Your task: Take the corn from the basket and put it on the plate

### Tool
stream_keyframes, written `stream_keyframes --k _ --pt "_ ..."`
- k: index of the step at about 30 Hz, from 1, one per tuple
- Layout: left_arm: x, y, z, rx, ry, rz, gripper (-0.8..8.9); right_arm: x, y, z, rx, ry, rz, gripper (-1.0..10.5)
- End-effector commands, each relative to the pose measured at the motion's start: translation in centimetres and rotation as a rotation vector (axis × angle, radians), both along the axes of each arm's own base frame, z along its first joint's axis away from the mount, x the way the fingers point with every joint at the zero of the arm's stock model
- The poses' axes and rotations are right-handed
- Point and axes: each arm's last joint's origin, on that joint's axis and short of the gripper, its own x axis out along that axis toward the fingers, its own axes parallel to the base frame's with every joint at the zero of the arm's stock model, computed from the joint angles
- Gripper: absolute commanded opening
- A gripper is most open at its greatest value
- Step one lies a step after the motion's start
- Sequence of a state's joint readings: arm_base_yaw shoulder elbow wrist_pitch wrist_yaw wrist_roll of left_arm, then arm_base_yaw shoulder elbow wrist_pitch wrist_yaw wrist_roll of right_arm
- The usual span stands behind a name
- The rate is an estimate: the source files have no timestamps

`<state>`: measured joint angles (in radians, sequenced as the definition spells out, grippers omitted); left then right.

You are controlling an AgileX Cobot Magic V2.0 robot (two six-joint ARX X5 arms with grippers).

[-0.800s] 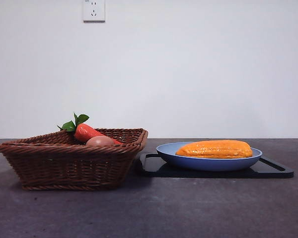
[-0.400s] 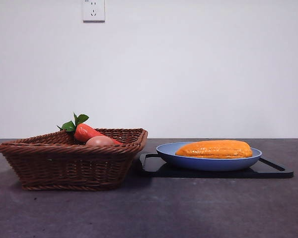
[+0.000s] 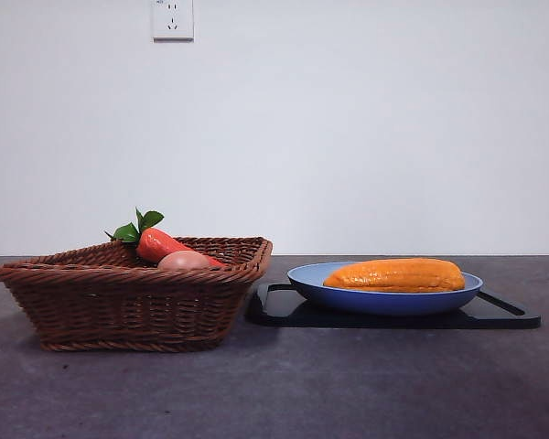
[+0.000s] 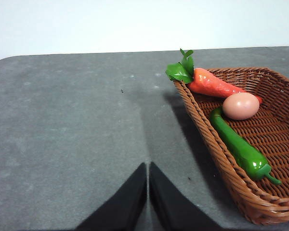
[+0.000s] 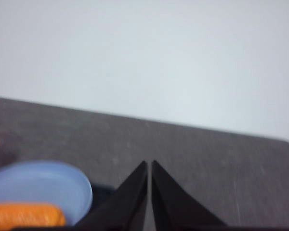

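The orange-yellow corn (image 3: pixel 396 274) lies lengthwise on the blue plate (image 3: pixel 311 282), which rests on a black tray. The brown wicker basket (image 3: pixel 128 306) stands left of the plate. My left gripper (image 4: pixel 148 166) is shut and empty over bare table beside the basket (image 4: pixel 216 159). My right gripper (image 5: pixel 149 164) is shut and empty, raised, with the plate (image 5: pixel 43 185) and an end of the corn (image 5: pixel 26 215) below it to one side. Neither arm shows in the front view.
In the basket lie a red-orange carrot (image 3: pixel 160 243) (image 4: pixel 212 84) with green leaves, a pinkish egg-like thing (image 4: pixel 241 106) (image 3: pixel 184 261) and a green pepper (image 4: pixel 238 149). The flat black tray (image 3: pixel 503 315) lies under the plate. A white wall with a socket (image 3: pixel 172 18) stands behind.
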<state>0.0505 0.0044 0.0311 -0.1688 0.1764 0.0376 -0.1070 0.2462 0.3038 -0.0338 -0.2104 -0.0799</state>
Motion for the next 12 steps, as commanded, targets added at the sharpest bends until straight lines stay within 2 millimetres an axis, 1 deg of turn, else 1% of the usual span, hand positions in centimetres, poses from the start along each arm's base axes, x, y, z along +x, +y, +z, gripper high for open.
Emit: stream_keyframes --k 1,4,7,12 --pt "0.1 0.0 -0.9 -0.005 0.019 0.004 0.08 -0.2 0.0 -2.0 0.019 0.009 -0.009 0.0" --pt "0.1 0.0 -0.9 -0.005 0.019 0.004 0.08 -0.3 0.0 -4.0 0.024 0.03 -0.008 0.0" --pt "0.1 0.0 -0.9 -0.005 0.019 0.004 0.08 -0.3 0.0 -5.5 0.038 0.048 -0.008 0.0" --pt "0.1 0.0 -0.9 -0.005 0.019 0.004 0.08 -0.3 0.0 -7.4 0.062 0.068 -0.009 0.0"
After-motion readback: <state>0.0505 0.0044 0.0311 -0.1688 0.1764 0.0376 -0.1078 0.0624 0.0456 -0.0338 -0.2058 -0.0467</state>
